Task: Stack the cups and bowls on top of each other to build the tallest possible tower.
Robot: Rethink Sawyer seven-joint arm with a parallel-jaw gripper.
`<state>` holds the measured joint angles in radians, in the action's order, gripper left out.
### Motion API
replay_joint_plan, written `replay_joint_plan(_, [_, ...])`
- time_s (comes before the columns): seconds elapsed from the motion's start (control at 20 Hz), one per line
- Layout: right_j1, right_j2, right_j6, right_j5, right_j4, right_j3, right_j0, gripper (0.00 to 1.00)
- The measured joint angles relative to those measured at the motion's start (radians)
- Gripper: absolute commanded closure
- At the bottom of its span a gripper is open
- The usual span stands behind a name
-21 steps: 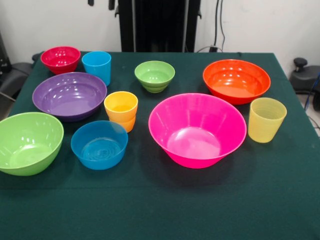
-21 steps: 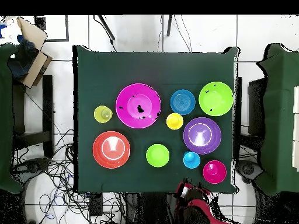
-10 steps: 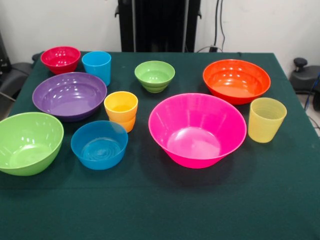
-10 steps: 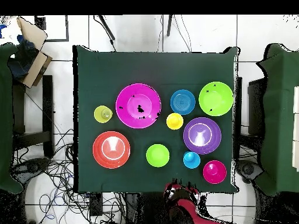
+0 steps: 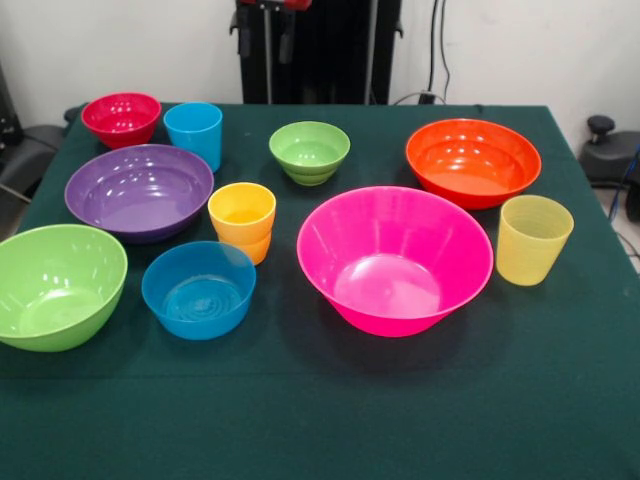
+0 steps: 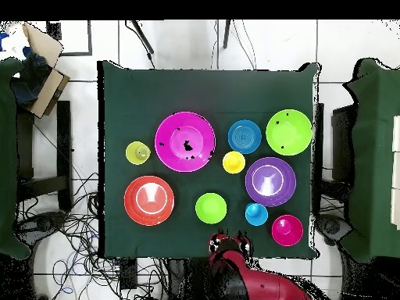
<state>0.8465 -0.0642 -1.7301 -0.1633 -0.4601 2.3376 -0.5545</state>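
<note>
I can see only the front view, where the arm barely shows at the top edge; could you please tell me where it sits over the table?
Observer: From above, the arm's red end hangs just inside the table's edge on the robot's side, above no bowl.
Operator: What lies closest to it?
Observer: The small green bowl; the sky blue cup is next nearest.
Operator: Anything on the floor?
Observer: Loose cables lie beside the table.

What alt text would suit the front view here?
Ten glossy plastic pieces stand apart and unstacked on a dark green table: a big pink bowl in the middle, six smaller coloured bowls and three tumblers around it. The gripper barely shows at the top edge.
</note>
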Motion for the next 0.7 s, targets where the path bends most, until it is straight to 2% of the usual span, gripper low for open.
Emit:
replay_joint_plan(0.05, [-0.039, -0.016, 0.0, -0.035, 0.0, -0.015, 0.013, 0.0])
replay_joint_plan(0.2, [-0.089, -0.042, 0.0, -0.073, 0.0, -0.031, 0.022, 0.0])
replay_joint_plan(0.7, [-0.152, -0.08, 0.0, -0.082, 0.0, -0.043, 0.022, 0.0])
